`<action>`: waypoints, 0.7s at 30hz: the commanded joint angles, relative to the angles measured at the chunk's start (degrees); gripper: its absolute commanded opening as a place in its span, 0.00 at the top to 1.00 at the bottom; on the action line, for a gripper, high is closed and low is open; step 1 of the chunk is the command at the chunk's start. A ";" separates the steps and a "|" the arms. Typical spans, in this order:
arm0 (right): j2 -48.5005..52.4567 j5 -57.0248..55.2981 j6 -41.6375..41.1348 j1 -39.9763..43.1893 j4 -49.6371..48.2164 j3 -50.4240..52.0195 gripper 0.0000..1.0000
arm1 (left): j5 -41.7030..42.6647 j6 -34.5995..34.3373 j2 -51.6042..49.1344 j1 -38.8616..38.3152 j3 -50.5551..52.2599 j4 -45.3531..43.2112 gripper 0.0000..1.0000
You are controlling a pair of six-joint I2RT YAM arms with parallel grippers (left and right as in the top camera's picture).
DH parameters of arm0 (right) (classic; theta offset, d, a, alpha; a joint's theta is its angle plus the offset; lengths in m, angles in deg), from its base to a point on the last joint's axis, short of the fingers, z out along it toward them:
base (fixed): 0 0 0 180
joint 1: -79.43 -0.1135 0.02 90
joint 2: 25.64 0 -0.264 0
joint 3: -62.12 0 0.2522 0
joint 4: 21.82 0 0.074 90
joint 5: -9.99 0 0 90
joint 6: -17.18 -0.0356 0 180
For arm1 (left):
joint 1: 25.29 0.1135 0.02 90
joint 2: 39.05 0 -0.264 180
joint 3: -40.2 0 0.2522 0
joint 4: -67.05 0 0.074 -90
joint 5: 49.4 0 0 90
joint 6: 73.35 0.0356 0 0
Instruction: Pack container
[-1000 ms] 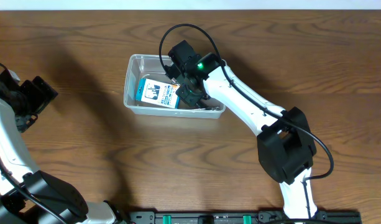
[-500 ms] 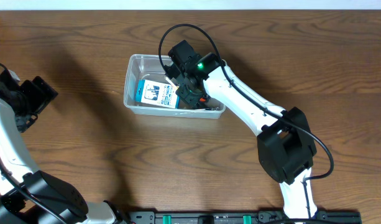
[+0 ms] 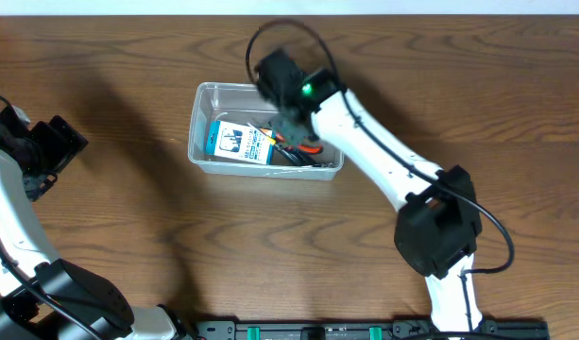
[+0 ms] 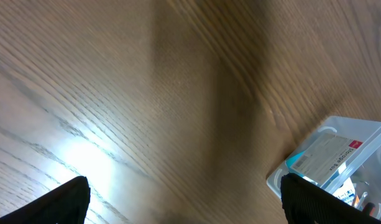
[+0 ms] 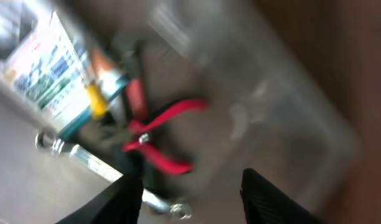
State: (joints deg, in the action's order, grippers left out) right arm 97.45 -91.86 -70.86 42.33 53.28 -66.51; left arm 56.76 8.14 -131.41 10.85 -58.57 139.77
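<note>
Packing seems near done: the container (image 3: 196,123) sits at the worktop's (image 3: 128,236) far middle, holding pliers (image 5: 159,134) and a box (image 3: 237,142). Right pincer (image 5: 193,199) hangs open and empty above it; left pincer (image 4: 187,199) open. Next: lift clear.

R wrist view v. motion-blurred; glare patch on table (image 4: 84,163) in L wrist view.

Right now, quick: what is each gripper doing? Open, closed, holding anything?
Left gripper: open, holding nothing.
Right gripper: open, empty, over the container; the view is blurred.
</note>
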 commanded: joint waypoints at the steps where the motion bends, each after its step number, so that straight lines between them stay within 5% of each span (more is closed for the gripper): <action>1: -5.16 -5.31 -6.84 5.01 2.71 -8.68 0.44 | -0.33 1.01 0.50 -0.22 -0.61 0.15 0.09; 6: -7.39 -5.29 -8.33 14.60 8.37 -17.27 0.28 | -0.33 1.01 0.50 -0.22 -0.61 0.15 0.10; 10: -8.87 -5.25 -8.33 22.34 8.22 -17.88 0.01 | -0.33 0.98 0.50 -0.22 -0.61 0.15 0.10; 21: -8.85 -2.71 -8.33 29.00 8.35 -17.77 0.01 | -0.33 1.01 0.50 -0.22 -0.61 0.15 0.10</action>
State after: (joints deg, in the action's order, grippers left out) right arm 88.44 -95.25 -78.49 70.85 61.59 -83.97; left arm 56.74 8.14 -131.41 10.85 -58.57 139.75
